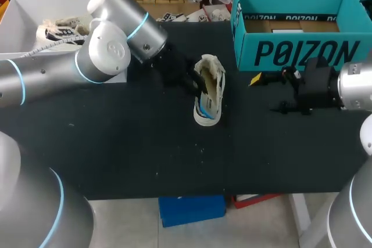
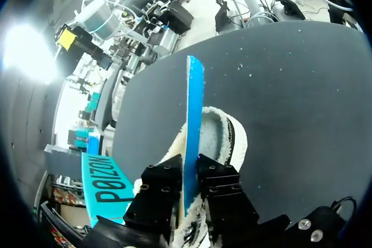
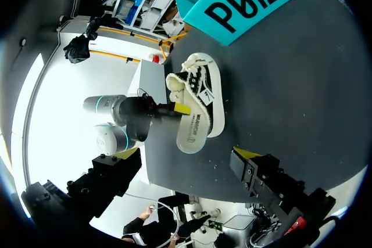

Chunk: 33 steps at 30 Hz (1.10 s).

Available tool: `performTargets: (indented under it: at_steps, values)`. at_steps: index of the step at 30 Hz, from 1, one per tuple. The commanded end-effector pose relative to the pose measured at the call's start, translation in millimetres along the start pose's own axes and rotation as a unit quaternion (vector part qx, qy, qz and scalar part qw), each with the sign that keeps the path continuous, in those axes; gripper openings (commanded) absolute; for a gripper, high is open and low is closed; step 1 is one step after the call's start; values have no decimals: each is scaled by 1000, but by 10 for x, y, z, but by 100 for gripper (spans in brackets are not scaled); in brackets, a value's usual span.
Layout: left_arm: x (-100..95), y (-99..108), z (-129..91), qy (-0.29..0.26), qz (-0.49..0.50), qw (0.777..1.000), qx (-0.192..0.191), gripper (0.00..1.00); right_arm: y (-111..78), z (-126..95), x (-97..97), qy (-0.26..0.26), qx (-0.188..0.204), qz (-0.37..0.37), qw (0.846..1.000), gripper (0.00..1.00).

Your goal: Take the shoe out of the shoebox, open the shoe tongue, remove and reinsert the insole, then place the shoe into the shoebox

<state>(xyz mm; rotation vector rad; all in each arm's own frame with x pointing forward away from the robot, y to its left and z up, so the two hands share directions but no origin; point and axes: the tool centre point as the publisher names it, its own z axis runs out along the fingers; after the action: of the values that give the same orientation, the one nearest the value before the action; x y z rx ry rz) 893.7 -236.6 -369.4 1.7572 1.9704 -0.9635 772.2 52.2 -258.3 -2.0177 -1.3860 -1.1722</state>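
Left wrist view is showing the left gripper (image 2: 190, 171) pinching tight on the blue insole (image 2: 193, 108), edge-on over the shoe (image 2: 225, 137) lying near the shoebox (image 2: 104, 185), and I'm guessing it's buckling if it's shoved in crooked.

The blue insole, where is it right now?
In the left wrist view the insole stands pinched between the left gripper's fingers, over the shoe, which lies mid-table in the head view, left of the teal shoebox.

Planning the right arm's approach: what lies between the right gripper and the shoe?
Nothing: bare black tabletop between right gripper and shoe, in the head view.
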Motion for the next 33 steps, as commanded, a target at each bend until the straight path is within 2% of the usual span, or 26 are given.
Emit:
performTargets:
  at_steps: [1,4,8,9,10,11,13,16,17,18,23,25,27,28,29,33]
  values:
    - [-24,-12,-3,34,0,999,-10,0,6,9,7,-1,0,0,1000,100]
    - [5,-7,-3,59,4,998,-16,2,6,9,7,-1,0,0,1000,100]
    - [36,5,-7,71,7,997,-28,25,6,9,7,-1,0,0,1000,100]
    - [42,12,-7,71,6,997,-29,38,6,9,7,-1,0,0,1000,100]
    - [45,17,-5,70,5,997,-29,66,6,9,7,-1,0,0,1000,100]
    - [48,21,-3,69,4,997,-32,73,6,9,7,-1,0,0,1000,100]
    - [52,37,-3,66,3,997,-37,75,6,9,7,-1,0,0,1000,100]
    - [67,66,15,62,2,997,-40,69,6,9,7,-1,0,0,1000,100]
    - [74,74,23,61,0,997,-41,64,6,9,7,-1,0,0,1000,100]
    - [80,84,31,59,0,997,-42,54,6,9,7,-1,0,0,1000,100]
    - [94,122,56,51,-2,997,-56,38,6,9,7,-1,0,0,1000,100]
    - [94,143,53,49,-3,997,-65,23,6,9,7,-1,0,0,1000,100]
    - [94,152,50,50,-2,996,-69,22,6,9,7,-1,0,0,1000,100]
    - [94,152,49,50,-2,996,-71,17,6,9,7,-1,0,0,1000,100]
    - [92,154,48,50,-1,996,-72,0,6,9,7,-1,0,0,1000,100]
    - [52,105,15,44,6,996,-73,0,6,9,7,-1,0,0,1000,100]
